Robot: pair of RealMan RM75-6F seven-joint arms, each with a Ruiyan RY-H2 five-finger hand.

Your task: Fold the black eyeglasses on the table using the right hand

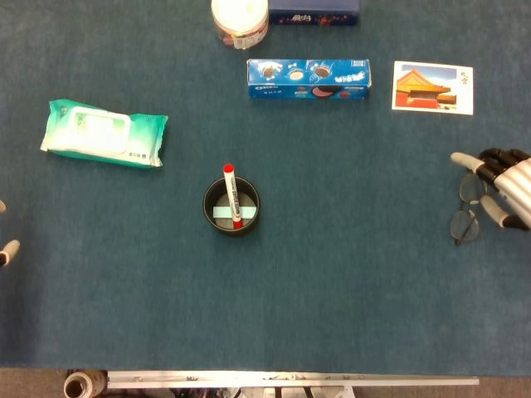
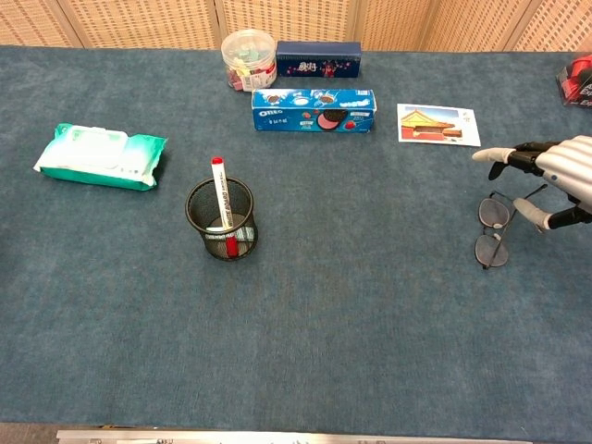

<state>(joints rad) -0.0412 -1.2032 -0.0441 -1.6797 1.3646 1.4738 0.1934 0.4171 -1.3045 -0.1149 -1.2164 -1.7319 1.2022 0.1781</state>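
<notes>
Fingertips of left robot hand, state unclear, show only overhead; right robot hand spread over eyeglasses.

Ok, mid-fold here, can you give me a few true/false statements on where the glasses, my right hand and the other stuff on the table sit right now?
1. The right hand is over the eyeglasses at the right edge of the table. True.
2. A red-capped marker stands in the mesh cup. True.
3. The eyeglasses lie beside the wet wipes pack. False: the pack is on the far left, the glasses on the far right.
4. The postcard is under the cookie box. False: it lies apart, to the box's right.
5. The left hand is holding the marker. False: it sits at the left edge, away from it.
</notes>
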